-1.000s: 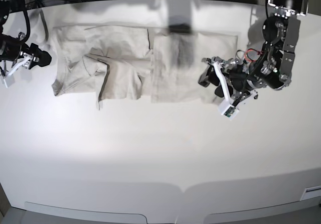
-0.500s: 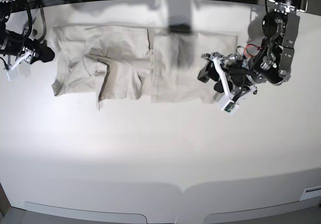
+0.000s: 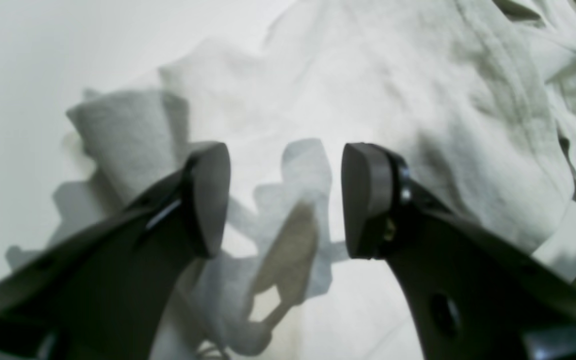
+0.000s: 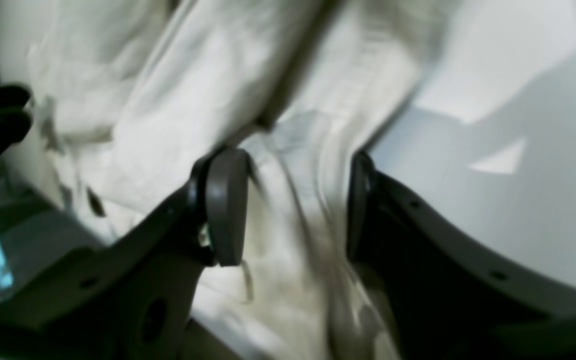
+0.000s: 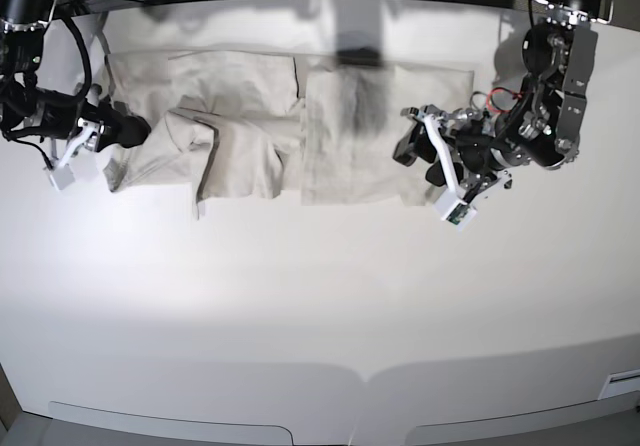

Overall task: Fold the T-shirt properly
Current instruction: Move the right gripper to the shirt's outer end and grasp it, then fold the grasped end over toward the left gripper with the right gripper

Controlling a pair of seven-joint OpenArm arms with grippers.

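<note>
Spread partly folded across the upper bench (image 5: pixel 320 306), the T-shirt (image 5: pixel 250 126) looks light, limp and prone to slump, best pinched at hems or corners; both grippers, left (image 5: pixel 428 161) and right (image 5: pixel 112 134), have jaws apart, holding nothing.

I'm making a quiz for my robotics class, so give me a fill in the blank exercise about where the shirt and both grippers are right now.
1. The T-shirt lies on a table whose colour is ____.
2. The left gripper has its jaws ____, with nothing between them.
3. The right gripper has ____ between its jaws.
4. In the base view, the right gripper is at the shirt's ____ edge.

Missing words: white; open; fabric; left
</note>
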